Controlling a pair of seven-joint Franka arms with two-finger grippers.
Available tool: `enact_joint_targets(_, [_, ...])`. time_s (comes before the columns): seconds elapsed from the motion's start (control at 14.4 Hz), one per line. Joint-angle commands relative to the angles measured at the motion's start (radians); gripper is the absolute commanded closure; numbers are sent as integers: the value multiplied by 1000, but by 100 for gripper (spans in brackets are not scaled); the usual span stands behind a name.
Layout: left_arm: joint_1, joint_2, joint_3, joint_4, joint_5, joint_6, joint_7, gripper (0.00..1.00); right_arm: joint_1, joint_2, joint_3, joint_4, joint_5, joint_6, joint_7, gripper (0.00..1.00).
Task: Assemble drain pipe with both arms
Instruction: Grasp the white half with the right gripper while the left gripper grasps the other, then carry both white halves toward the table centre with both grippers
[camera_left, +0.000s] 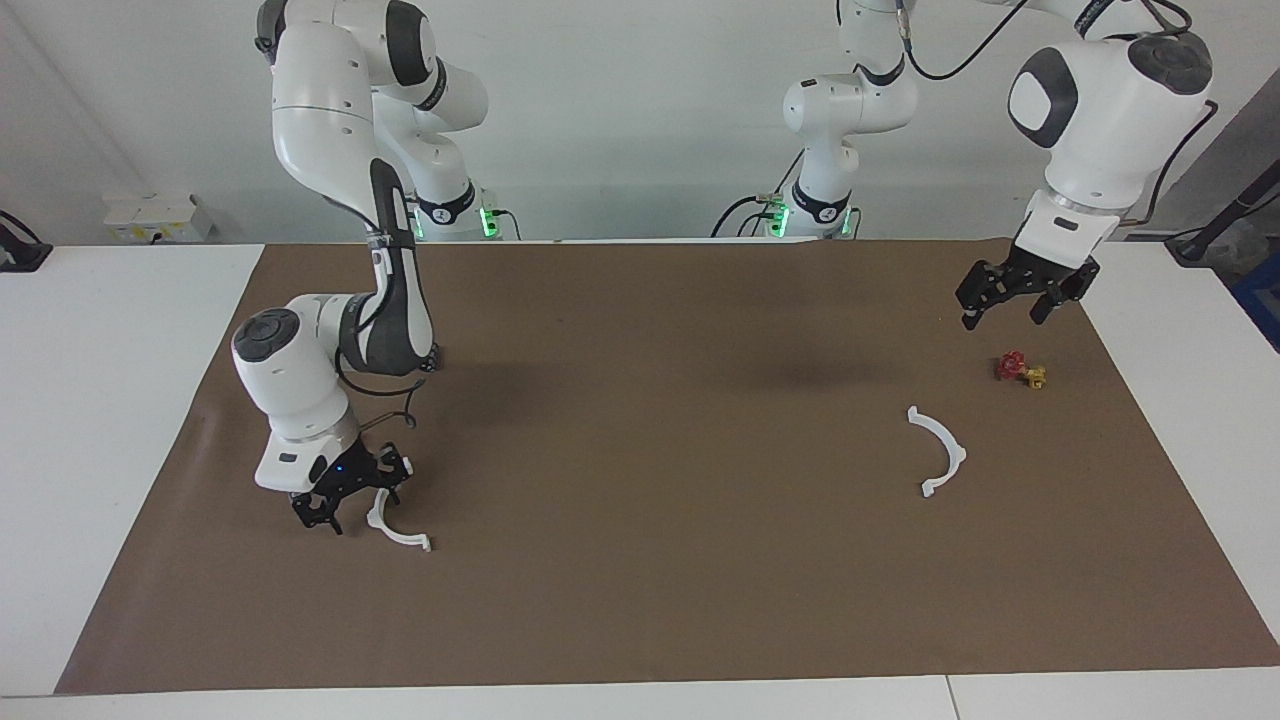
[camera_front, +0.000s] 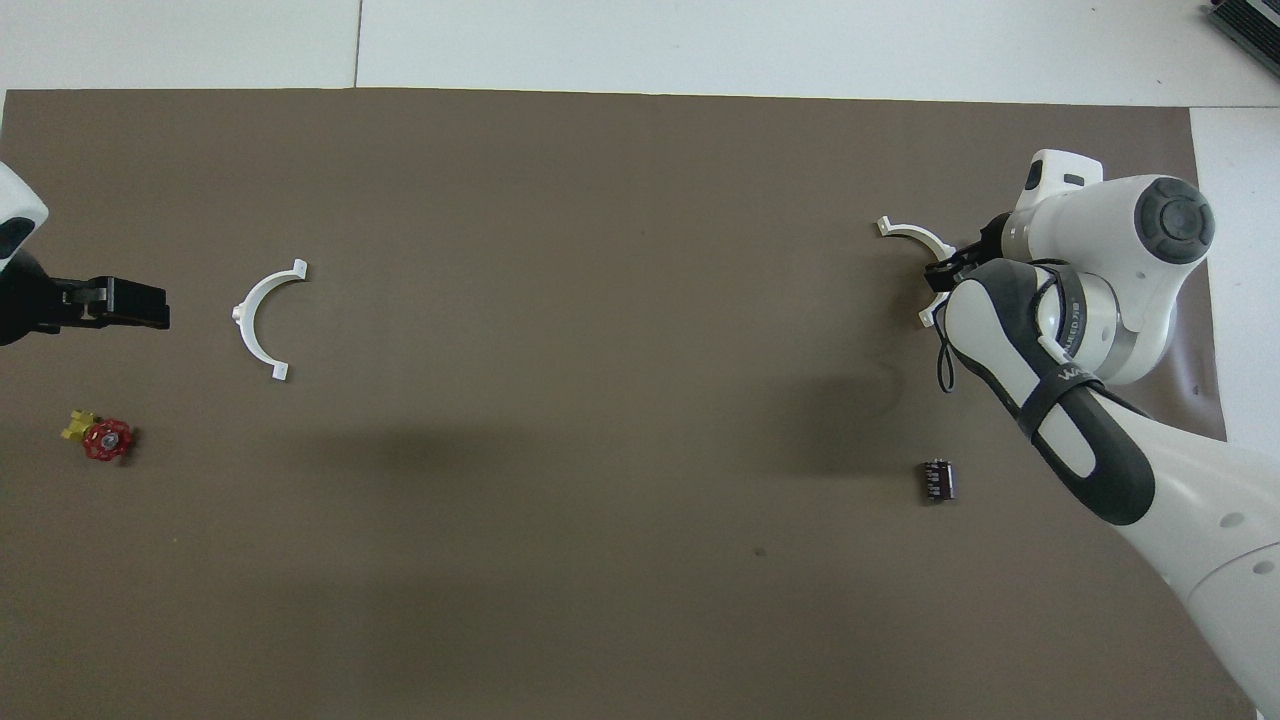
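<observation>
Pale lettering is showing on the dark band of the right arm (camera_front: 1060, 390) in the overhead view, but it is too small to read, perhaps beginning with "W"; a second dark band on that arm is carrying text too
</observation>
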Motion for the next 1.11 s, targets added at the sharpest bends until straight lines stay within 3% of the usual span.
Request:
enact_joint_targets(0.0, [35,63,-4,-22,-17,96,14,0,-2,33,8,23,55,32,-42,20])
enact_joint_targets(0.28, [63,147,-4,-57,-19,232,54,0,-3,46,8,23,54,54,-53,38])
enact_joint_targets(0.35, [63,170,-4,-62,-19,259,60,0,-5,46,8,23,54,55,-67,56])
enact_joint_targets(0.42, [64,198,-4,-60,-19,282,61,0,-2,46,8,23,55,55,-64,100])
enact_joint_targets(0.76, [70,310,-4,-47,-19,386,75,0,6,30,8,61,59,13,26,100])
enact_joint_targets(1.04, [81,361,-4,-39,-73,438,113,0,49,-69,8,66,40,-162,202,100])
